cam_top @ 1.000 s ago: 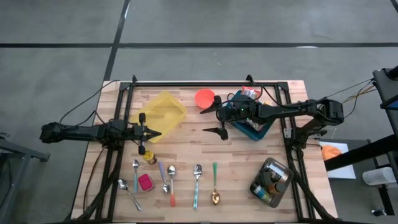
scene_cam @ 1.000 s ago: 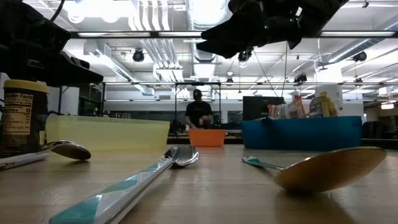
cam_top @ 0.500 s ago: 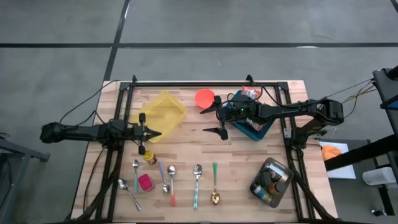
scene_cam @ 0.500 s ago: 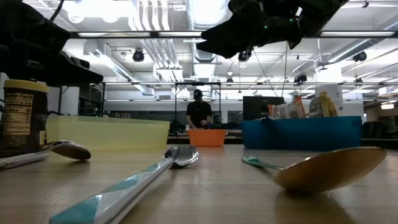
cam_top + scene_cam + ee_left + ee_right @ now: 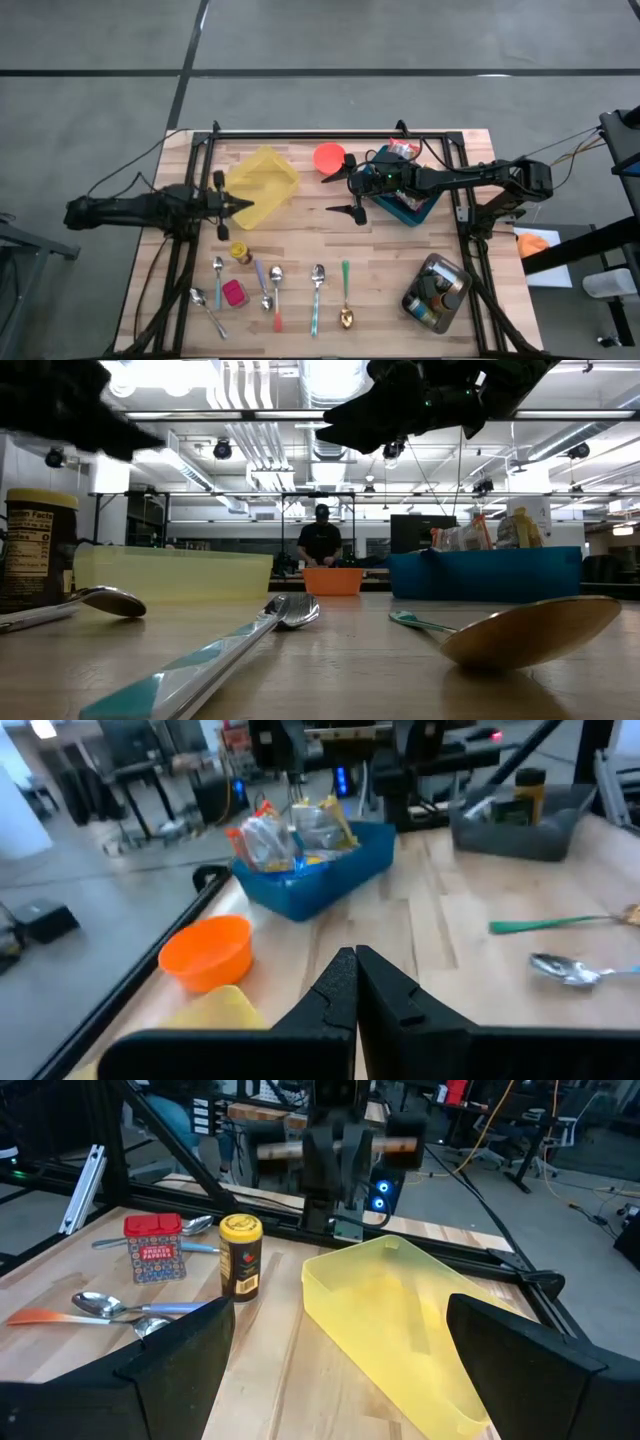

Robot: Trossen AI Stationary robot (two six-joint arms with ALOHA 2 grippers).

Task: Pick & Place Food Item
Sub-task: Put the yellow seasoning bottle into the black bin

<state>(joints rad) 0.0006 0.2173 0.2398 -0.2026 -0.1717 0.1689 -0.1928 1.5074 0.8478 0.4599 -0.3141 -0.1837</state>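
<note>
Hovering with its fingers spread wide and nothing between them, the right gripper (image 5: 352, 195) hangs above bare wood just beside the blue bin (image 5: 405, 205), on the side facing the middle of the table. That looks like a deliberate pause: jaws ready for a grab, yet not committed to anything. The food packets (image 5: 290, 830) sit piled inside the blue bin, so the thing to be picked is close behind the claw rather than under it. On the bin's far side from the packets' likely destination there is nothing to aim for; the yellow tray (image 5: 262, 180) lies well apart from the bin, across the table's middle, open and ready to receive. An orange bowl (image 5: 329, 157) stands near the bin, between it and the tray.

The left gripper (image 5: 243, 204), pinched fully shut on nothing, rises at the tray's edge, far from the bin. A small yellow-lidded jar (image 5: 240, 251) and a row of spoons (image 5: 316, 280) lie well away from the bin, toward the front edge, out of the working path.
</note>
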